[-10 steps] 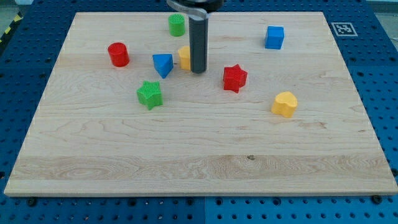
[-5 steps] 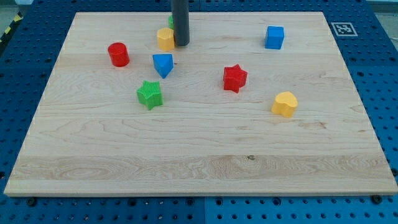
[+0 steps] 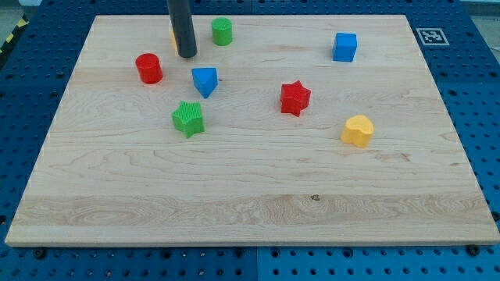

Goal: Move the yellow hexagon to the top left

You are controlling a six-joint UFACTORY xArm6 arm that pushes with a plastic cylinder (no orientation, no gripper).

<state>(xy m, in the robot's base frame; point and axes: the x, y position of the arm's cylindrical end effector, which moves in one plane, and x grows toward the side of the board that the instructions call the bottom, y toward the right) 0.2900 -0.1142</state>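
Camera view is filled by a pale wooden desk (image 3: 250,195) resting on a blue perforated surface (image 3: 484,117). Going from the frame's left, a red cylinder (image 3: 148,68) is seen in the upper left of the desk. Just to its right and a little higher, the dark rod comes down from the top edge, and my tip (image 3: 187,55) is placed on the desk there. The arm carries no tool, so nothing can be said of it being apart, together or clamped; only the plain rod is present. The yellow hexagon (image 3: 173,37) is almost wholly hidden behind the rod: only a thin yellow sliver is visible at the rod's left edge, in the upper left of the desk, touching or just beside the rod.

Below the tip a green star (image 3: 187,118) is seen, and a blue triangular block (image 3: 205,81) lies just to the lower right of the tip. A green cylinder (image 3: 222,31) stands near the top edge, right of the rod. Further right, a red star (image 3: 294,97) sits near the middle. A blue cube (image 3: 344,47) is seen at upper right, and a yellow heart-like block (image 3: 358,130) lies below it.
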